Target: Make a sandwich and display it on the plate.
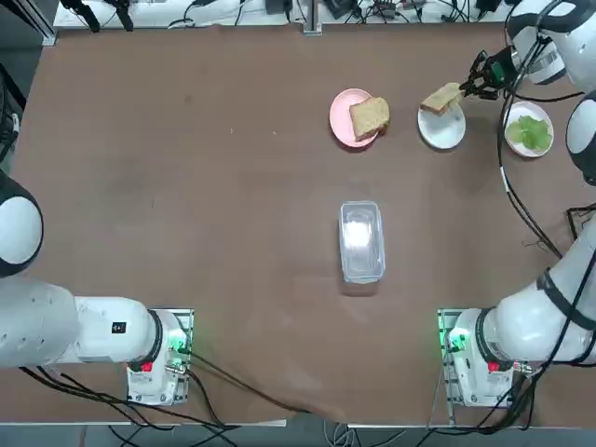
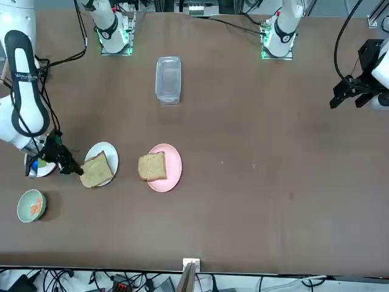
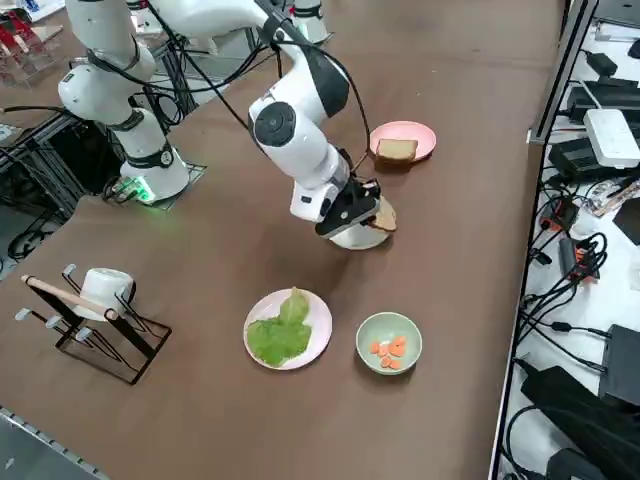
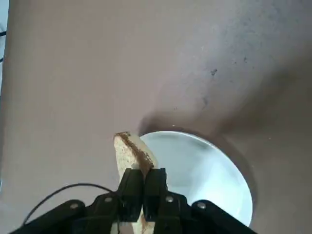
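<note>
Tan bread slice, white plate, pink plate, green lettuce.

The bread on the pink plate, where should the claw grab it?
That bread slice lies flat on the pink plate, so probably come straight down from above and pinch two opposite crust edges. The right claw is busy now, shut on another bread slice over the white plate.

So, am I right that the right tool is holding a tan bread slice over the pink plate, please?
Not quite: the right tool holds the tan bread slice over the small white round plate, as the top view shows. The pink round plate carries a second bread slice.
</note>
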